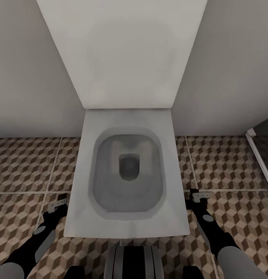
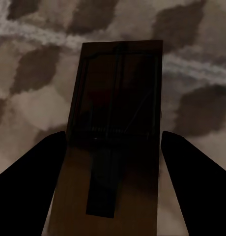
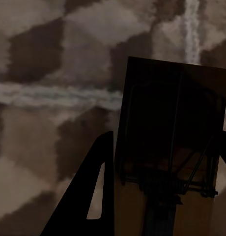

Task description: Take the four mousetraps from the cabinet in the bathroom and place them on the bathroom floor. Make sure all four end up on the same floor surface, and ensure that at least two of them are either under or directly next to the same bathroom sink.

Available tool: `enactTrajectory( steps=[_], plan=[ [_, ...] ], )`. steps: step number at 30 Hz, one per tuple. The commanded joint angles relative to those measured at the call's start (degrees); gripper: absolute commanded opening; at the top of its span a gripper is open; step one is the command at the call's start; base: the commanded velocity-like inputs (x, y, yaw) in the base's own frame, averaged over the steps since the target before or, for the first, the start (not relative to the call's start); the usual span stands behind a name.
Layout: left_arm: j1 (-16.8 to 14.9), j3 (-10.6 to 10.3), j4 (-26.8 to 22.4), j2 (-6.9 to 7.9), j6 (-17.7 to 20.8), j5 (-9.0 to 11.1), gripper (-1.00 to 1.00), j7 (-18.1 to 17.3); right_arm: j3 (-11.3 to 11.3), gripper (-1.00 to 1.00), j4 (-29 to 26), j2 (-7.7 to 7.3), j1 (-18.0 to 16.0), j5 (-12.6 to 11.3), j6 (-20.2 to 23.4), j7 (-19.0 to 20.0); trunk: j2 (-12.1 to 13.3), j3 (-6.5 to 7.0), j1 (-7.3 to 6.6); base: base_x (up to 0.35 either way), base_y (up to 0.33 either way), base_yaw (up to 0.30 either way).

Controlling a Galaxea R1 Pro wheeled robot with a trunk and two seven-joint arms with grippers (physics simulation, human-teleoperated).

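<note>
Bathroom floor [image 1: 25,166] spreads wide, white toilet [image 1: 126,217] dead centre. Left gripper [image 1: 57,204] at eight o'clock of the bowl, pinching a mousetrap [image 2: 115,128] jutting forward between its fingers [image 2: 34,172]. Right gripper [image 1: 199,195] at four o'clock clamps the second mousetrap [image 3: 172,147] likewise, over tiles.
</note>
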Motion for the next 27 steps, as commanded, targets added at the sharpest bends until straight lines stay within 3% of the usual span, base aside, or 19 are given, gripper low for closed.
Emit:
enactTrajectory(
  steps=[1,11,16,27],
  plan=[
    [0.0,-0.5,0.0,0.13,-0.3,0.4,-1.0,0.5,-0.2,-1.0,0.0,0.02,0.0,0.5,-0.2,-0.1,0.0,-0.03,-0.01,0.0,0.0,0.0],
    [0.0,-0.5,0.0,0.69,-0.4,0.5,-1.0,0.5,-0.2,-1.0,0.0,0.02,0.0,0.5,-0.2,-0.3,0.0,-0.03,-0.01,0.0,0.0,0.0],
    [0.0,-0.5,0.0,0.63,-0.3,0.5,-1.0,0.5,-0.2,-1.0,0.0,0.02,0.0,0.5,-0.2,-0.3,-0.1,-1.13,0.12,0.0,0.0,0.0],
    [0.0,-0.5,0.0,0.71,-0.4,0.5,-1.0,0.5,-0.2,-1.0,0.0,0.02,0.0,0.4,-0.2,-0.3,-0.1,-1.13,0.12,0.0,0.0,0.0]
  ],
)
